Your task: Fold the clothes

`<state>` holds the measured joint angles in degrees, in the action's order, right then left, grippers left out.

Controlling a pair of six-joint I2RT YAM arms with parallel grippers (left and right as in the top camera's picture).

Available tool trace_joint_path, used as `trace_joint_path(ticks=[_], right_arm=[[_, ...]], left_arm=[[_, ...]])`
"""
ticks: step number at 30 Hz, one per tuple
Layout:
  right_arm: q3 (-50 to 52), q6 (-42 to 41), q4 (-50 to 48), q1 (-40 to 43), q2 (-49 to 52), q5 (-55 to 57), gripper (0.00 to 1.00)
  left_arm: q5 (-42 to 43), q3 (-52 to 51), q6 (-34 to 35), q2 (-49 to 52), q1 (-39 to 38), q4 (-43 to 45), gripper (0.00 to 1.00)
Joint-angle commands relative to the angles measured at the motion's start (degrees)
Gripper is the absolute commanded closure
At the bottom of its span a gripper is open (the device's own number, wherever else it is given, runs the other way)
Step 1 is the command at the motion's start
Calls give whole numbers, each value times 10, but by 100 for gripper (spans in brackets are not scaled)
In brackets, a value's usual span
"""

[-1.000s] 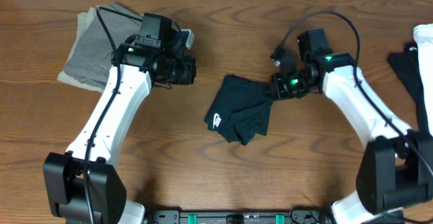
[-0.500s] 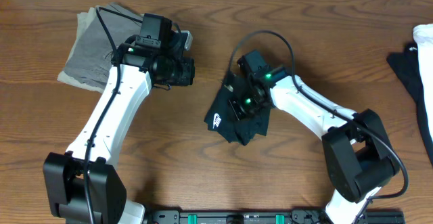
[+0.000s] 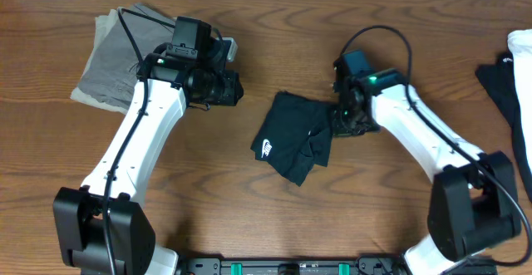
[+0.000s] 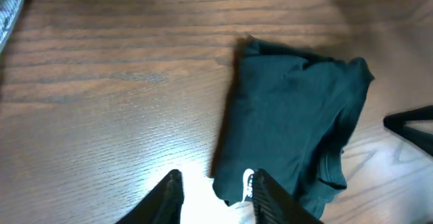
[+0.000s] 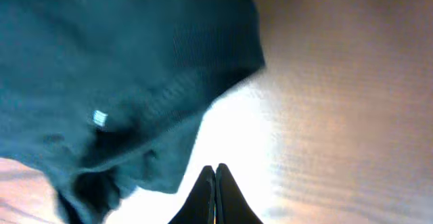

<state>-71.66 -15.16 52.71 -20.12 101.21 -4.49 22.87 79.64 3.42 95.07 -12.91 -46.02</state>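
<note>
Withdrawing right hand (image 5: 215, 174) beside T-shirt (image 3: 293, 138)

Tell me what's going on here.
Two robot arms are folding a black T-shirt, which lies in a small rumpled bundle on the table, logo up. The right gripper is shut and empty, over bare wood at the shirt's edge. The left gripper hangs open beside the shirt, holding nothing. A grey garment lies by the left arm.

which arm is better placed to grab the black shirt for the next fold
Right: the right gripper sits shut at the edge of the black T-shirt; the left gripper hovers open, off it.
</note>
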Motion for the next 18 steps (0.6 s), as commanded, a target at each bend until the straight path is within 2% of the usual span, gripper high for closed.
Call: trace_joint_path(ticks=[1,3,10,12,15,18], right_arm=[[-2,56,-32,-1,-8,-92,99],[-2,58,-61,-2,-8,-125,99],[1,45,-105,-4,9,-125,99],[3,49,-113,-5,22,-154,99],[5,114,-137,-9,46,-263,98],[5,122,-124,-13,64,-257,98]], left_arm=[[34,2,-4,15,-1,0,61],[52,1,-4,28,-1,1,60],[168,0,-4,98,-9,22,57],[174,0,-4,118,-16,27,57],[174,0,-4,138,-24,29,57],[174,-1,-4,147,-31,35,56]])
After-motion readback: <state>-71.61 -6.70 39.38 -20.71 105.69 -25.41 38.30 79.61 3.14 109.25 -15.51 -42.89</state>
